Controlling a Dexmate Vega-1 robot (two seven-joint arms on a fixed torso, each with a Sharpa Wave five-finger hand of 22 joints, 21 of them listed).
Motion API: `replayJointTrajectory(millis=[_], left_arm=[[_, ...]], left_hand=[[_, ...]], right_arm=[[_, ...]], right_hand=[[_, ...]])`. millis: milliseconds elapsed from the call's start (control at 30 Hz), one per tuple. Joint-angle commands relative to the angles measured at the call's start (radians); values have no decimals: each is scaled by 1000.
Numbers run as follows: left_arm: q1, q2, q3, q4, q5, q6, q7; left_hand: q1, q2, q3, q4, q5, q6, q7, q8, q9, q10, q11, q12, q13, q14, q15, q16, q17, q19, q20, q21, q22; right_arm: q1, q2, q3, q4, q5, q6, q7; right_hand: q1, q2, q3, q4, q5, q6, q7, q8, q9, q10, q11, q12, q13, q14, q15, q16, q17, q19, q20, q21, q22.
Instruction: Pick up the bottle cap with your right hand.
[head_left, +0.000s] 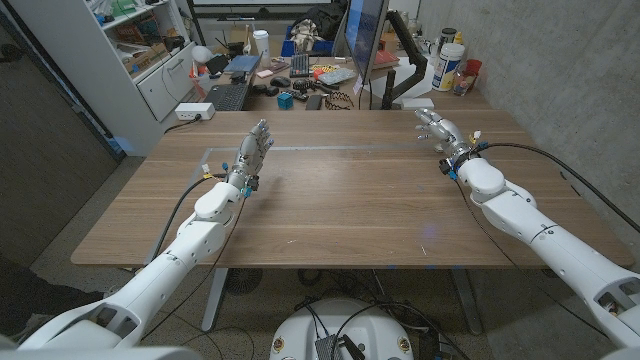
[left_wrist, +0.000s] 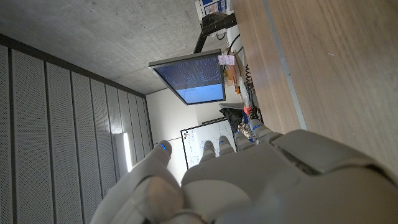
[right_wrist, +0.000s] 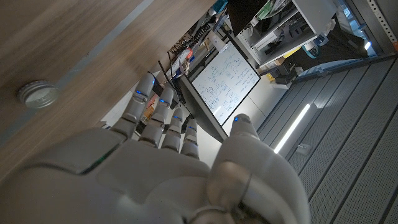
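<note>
Currently the bottle cap (right_wrist: 38, 94) lies on the wooden table (head_left: 340, 200), just beside the right hand (head_left: 441, 130) at about two o'clock, untouched. Both hands hold nothing; the left hand (head_left: 253, 148), at ten o'clock, has straight fingers, slightly apart.

The wooden table (head_left: 340, 200) is bare across the middle of the frame, so a hand can pass freely between the left hand (head_left: 254, 148) and the right hand (head_left: 440, 132). Clutter and a monitor (head_left: 364, 38) stand behind the far edge, at upper centre.
</note>
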Motion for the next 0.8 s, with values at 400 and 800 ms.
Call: replayJointTrajectory(millis=[400,800], left_arm=[[24,6,2,-59,19,0,39],[5,-9,14,-42,23,0,31]], left_hand=[[7,-2,0,0,8,1,-4,5,2,-4,0,5,1,-28,-18,8,4,-10,3,3,4],[6,-3,-1,0,8,3,-3,5,2,-4,2,5,1,-29,-17,8,4,-10,3,2,4]], right_arm=[[86,-83,-63,-27,-221,-163,-70],[158,-78,-109,34,-297,-209,-53]], right_hand=[[18,4,15,-4,5,5,2,3,4,-14,-6,-2,2,-28,-3,-25,-11,-24,1,-25,4],[29,8,24,-11,6,6,3,3,4,-19,-9,-2,2,-52,-9,-46,-20,-36,-2,-45,4]])
